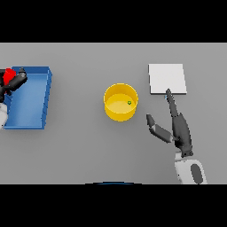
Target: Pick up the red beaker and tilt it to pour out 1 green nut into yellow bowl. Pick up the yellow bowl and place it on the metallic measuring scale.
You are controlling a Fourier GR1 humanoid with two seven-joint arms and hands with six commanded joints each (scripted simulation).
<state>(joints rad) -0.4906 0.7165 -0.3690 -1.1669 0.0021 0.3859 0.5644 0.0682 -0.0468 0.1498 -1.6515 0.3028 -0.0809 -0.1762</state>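
Note:
The yellow bowl (120,102) stands mid-table with one green nut (129,103) inside near its right wall. The pale square measuring scale (166,79) lies to the bowl's upper right. My right hand (179,128) is open to the right of the bowl, its straight fingers reaching up to the scale's lower edge and the thumb spread toward the bowl. At the far left my left hand (14,82) is curled round the red beaker (9,75) over the left rim of a blue tray; only part of the beaker shows.
A blue rectangular tray (33,99) with raised walls sits at the left edge of the grey table (84,146).

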